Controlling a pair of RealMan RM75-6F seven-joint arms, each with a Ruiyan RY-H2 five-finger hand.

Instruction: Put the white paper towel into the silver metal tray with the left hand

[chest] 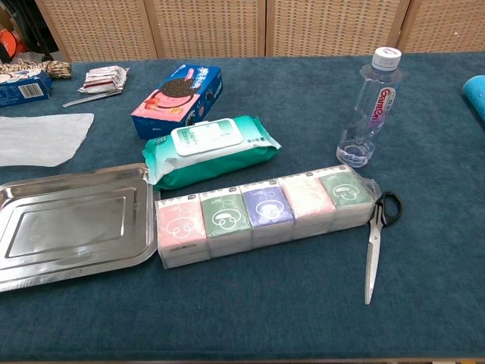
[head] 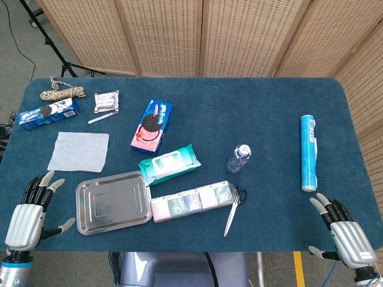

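One white paper towel (head: 78,151) lies flat and unfolded on the blue table (head: 263,107), toward the robot's left side, and nothing touches it. Just nearer the robot sits the silver metal tray (head: 114,203), its bare bottom facing up and a narrow strip of cloth showing between its far rim and the towel's near edge; that closeness suggests the move will be short, a lift and a small carry toward the robot. The left hand (head: 31,210) hovers at the table's near left corner, fingers spread and holding nothing, beside the tray and a little short of the towel, so the task looks not yet begun. Because the towel is thin and lies flush on the cloth, my guess is that pinching an edge or corner will serve better than pressing down on its middle. The right hand (head: 342,228) waits at the near right corner, likewise spread with nothing in it, well apart from the work. Around the tray's right side a teal wet-wipe pack (chest: 208,149) and a row of tissue packs (chest: 261,214) sit close, the row just beside the tray's rim in the chest view, so the tray is best approached from the left or from above. Farther off stand a water bottle (chest: 369,106), scissors (chest: 375,243) and a cookie box (head: 152,124).
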